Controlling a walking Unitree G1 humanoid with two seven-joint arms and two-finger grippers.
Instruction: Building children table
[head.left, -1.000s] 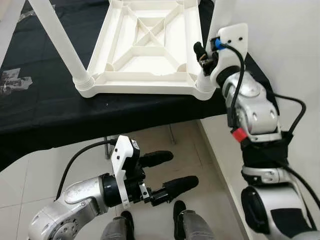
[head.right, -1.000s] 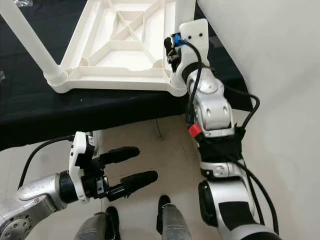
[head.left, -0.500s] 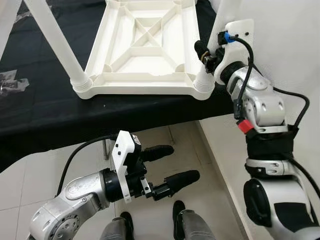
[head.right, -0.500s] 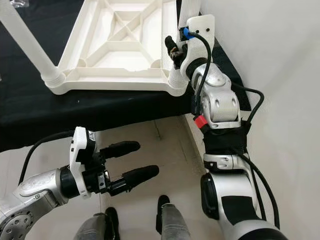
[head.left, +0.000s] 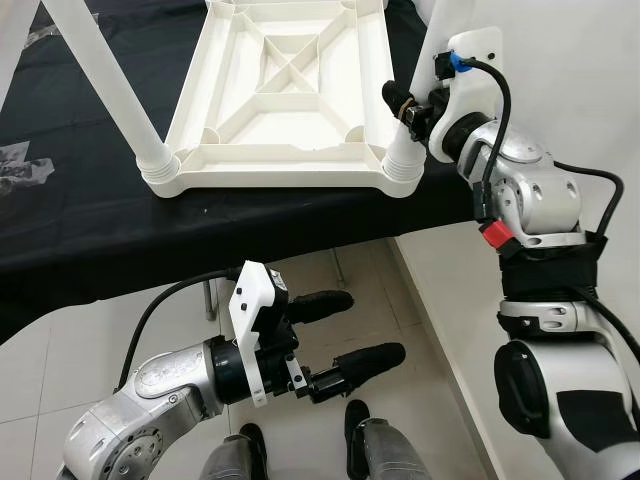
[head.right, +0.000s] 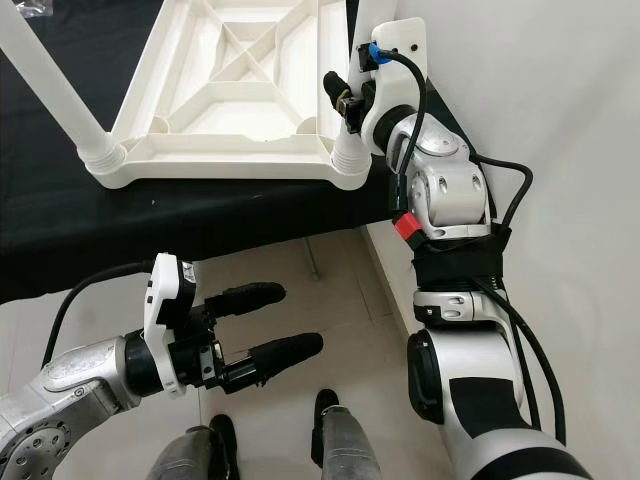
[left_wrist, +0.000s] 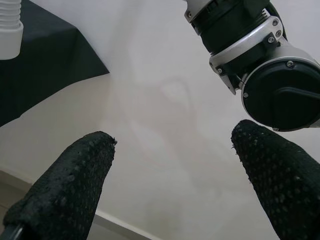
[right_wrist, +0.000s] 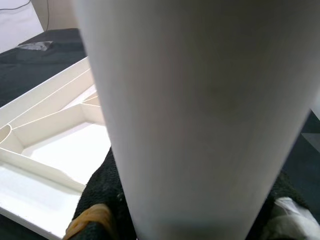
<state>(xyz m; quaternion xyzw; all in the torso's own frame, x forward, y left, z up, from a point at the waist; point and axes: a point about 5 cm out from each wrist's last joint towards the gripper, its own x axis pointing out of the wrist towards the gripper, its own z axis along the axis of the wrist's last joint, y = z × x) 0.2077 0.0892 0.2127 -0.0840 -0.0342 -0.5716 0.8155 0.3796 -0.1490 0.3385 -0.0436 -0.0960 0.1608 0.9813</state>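
White plastic, upside down on a black-draped bench (head.left: 90, 240), is the children's tabletop (head.left: 280, 100) we are building. Our right gripper (head.left: 415, 105) has its fingers clamped around the white leg (right_wrist: 200, 120) standing in the near right corner socket. Another leg (head.left: 105, 85) stands in the near left corner. Our left gripper (head.left: 345, 335) hovers high above the floor tiles (head.left: 40, 370) in front of the bench, fingers spread apart and empty.
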